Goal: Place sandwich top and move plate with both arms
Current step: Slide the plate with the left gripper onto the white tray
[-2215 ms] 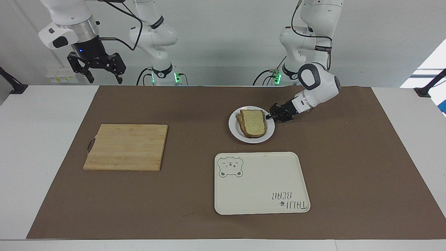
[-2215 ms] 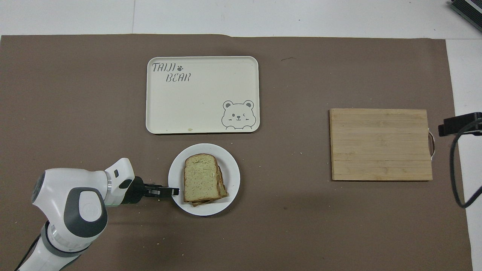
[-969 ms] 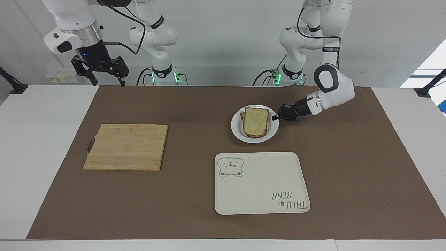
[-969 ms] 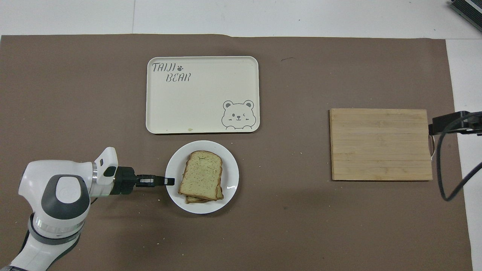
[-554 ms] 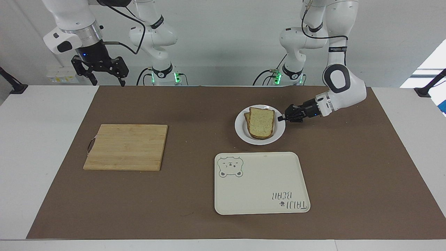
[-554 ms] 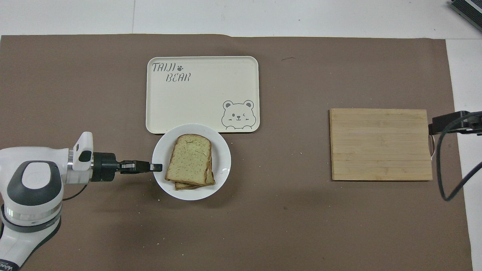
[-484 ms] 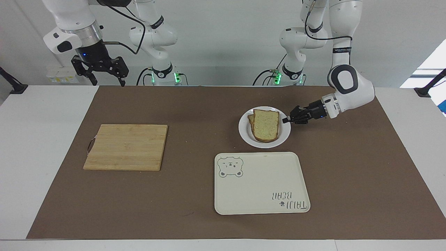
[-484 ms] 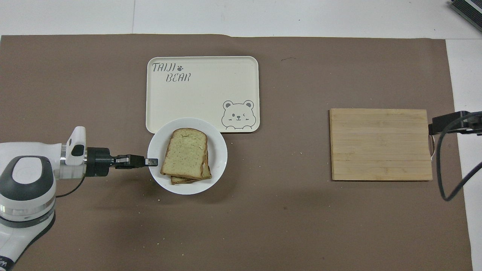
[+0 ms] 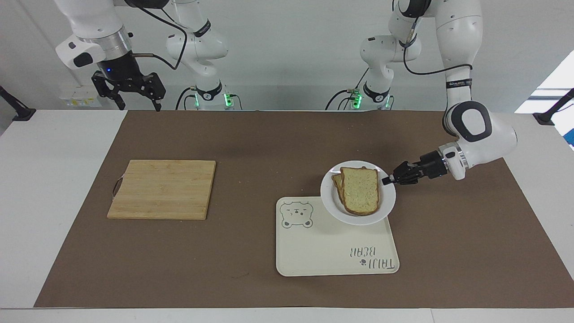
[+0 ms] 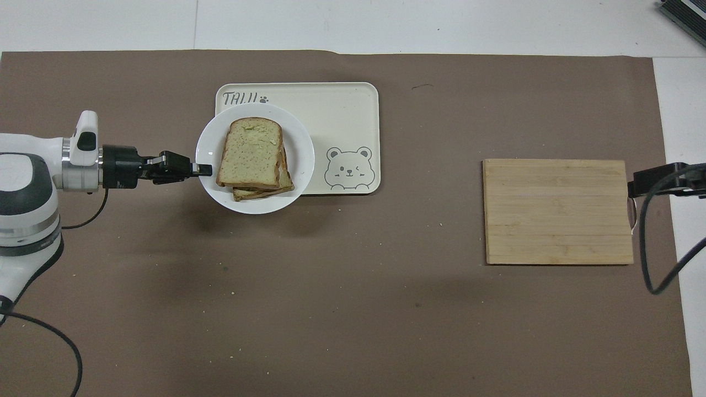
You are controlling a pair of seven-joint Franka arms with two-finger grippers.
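Currently: left gripper point(image 9: 388, 181) pinching the plate point(image 9: 331, 207) rim, carrying it with the sandwich top point(image 9: 361, 190) over the bear-print tray point(image 9: 314, 251); right gripper point(image 9: 130, 92) waits, fingers spread.

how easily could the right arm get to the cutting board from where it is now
Probably yes. The right gripper hangs open in the air at the right arm's end of the table, and the cutting board lies at that same end with nothing on it. The left gripper is busy at the plate.

"TAIJI BEAR" with a paw print on the cream tray point(image 9: 332, 251), beside a bear face.
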